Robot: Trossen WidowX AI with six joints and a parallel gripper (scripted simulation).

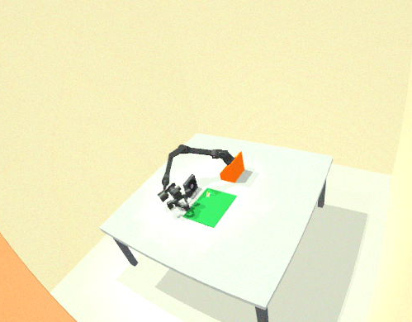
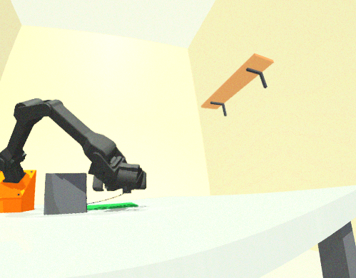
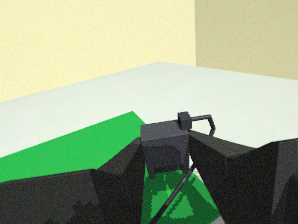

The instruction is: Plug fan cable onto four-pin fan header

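Observation:
My gripper (image 3: 163, 139) (image 2: 127, 190) (image 1: 184, 203) is shut on the fan cable's dark grey plug (image 3: 162, 142). It holds the plug tilted, a little above the near left corner of the green board (image 3: 75, 150) (image 1: 215, 208) (image 2: 115, 205). The thin dark cable (image 3: 174, 196) (image 2: 105, 199) trails from the plug back toward the grey fan (image 1: 190, 183) (image 2: 65, 193), which stands upright at the board's left edge. A small pale header (image 1: 206, 193) shows near the board's far left corner. The header is outside the wrist view.
The arm's orange base (image 1: 234, 168) (image 2: 13, 190) stands behind the board on the white table (image 1: 259, 231) (image 2: 206, 228). An orange wall shelf (image 2: 238, 80) hangs high at the right, well away from the arm.

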